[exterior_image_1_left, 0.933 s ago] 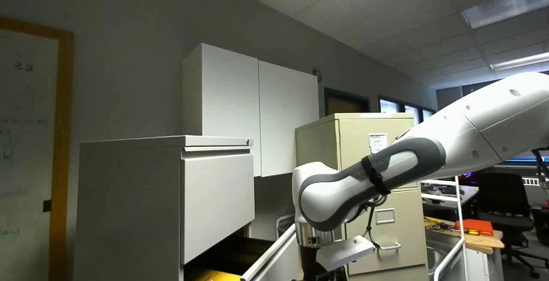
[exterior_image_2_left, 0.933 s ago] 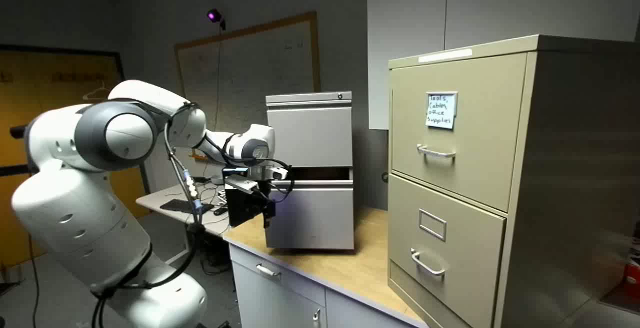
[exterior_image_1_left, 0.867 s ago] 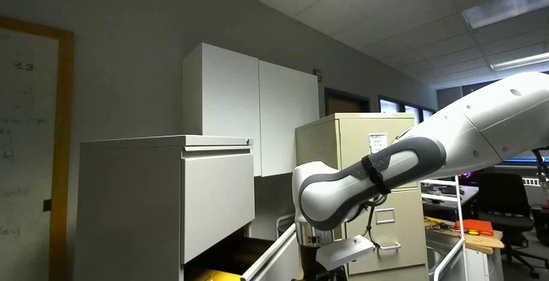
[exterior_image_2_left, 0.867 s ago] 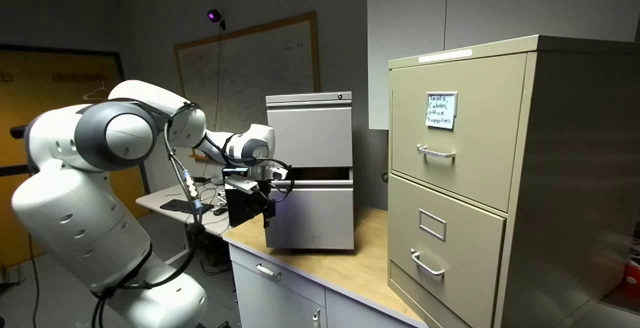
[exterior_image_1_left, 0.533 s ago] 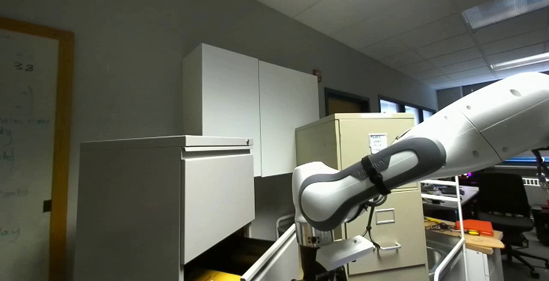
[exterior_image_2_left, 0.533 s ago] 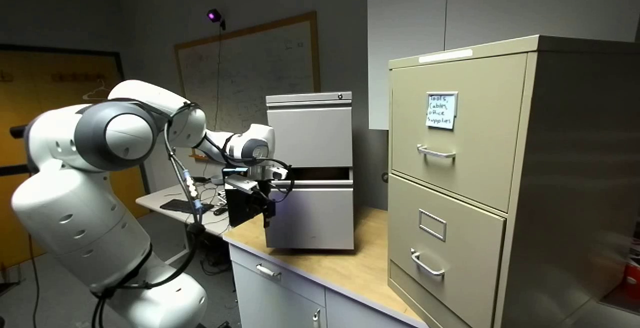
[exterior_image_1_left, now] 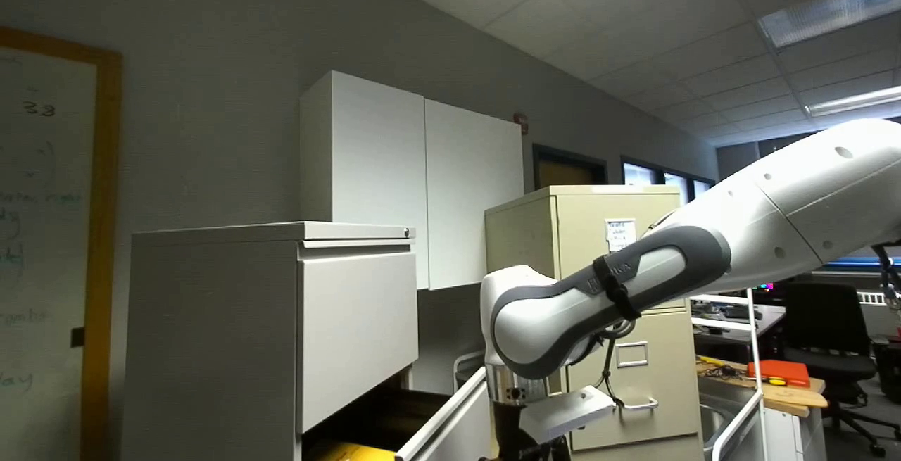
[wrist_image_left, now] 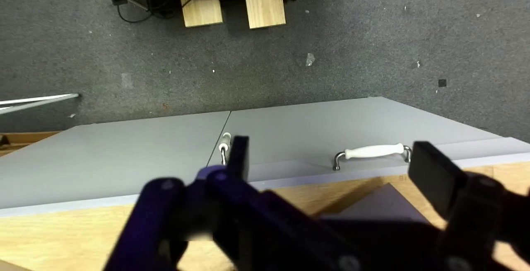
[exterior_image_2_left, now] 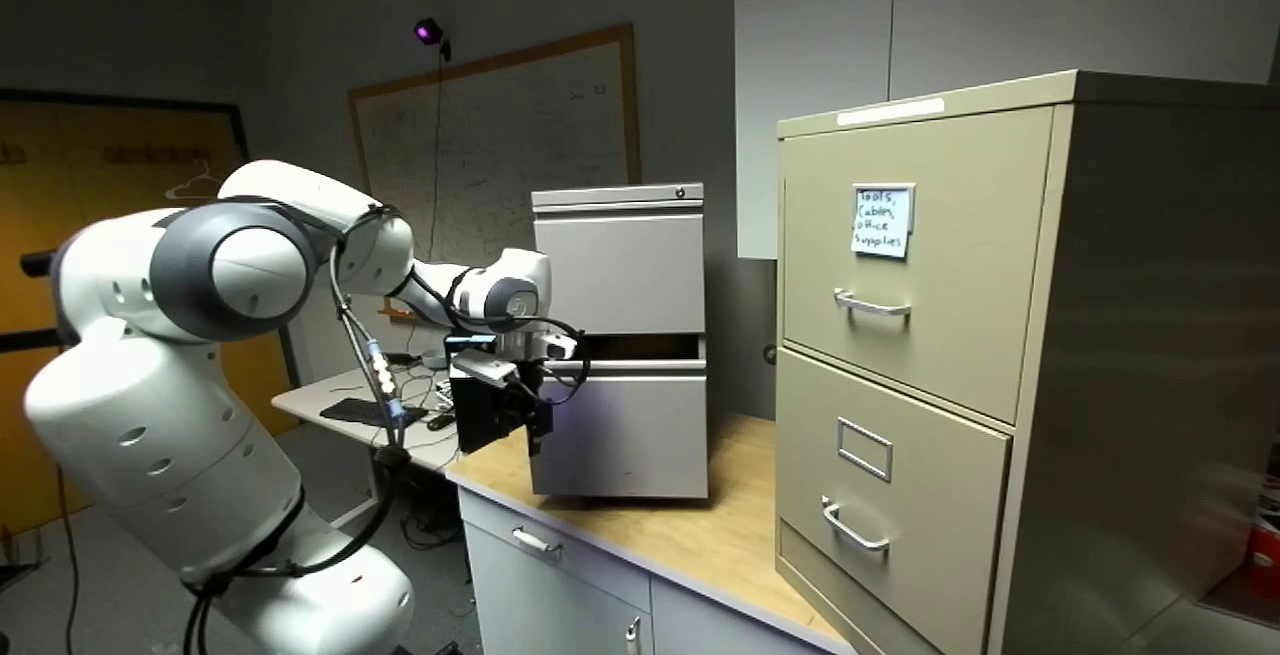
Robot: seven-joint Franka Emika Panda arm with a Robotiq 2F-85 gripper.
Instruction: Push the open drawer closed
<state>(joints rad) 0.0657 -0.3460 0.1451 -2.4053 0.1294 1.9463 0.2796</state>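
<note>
drawer open, gripper near it, jaws apart

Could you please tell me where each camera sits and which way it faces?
In an exterior view: beside the white cabinet, facing across the open drawer; part of the arm shows.
In an exterior view: out front, facing the white cabinet and beige filing cabinet; most of the arm shows.
Wrist view: on the wrist, looking down at the floor and wood-topped counter; the open jaws show.
Both exterior views share the open drawer, both cabinets and the arm.
</note>
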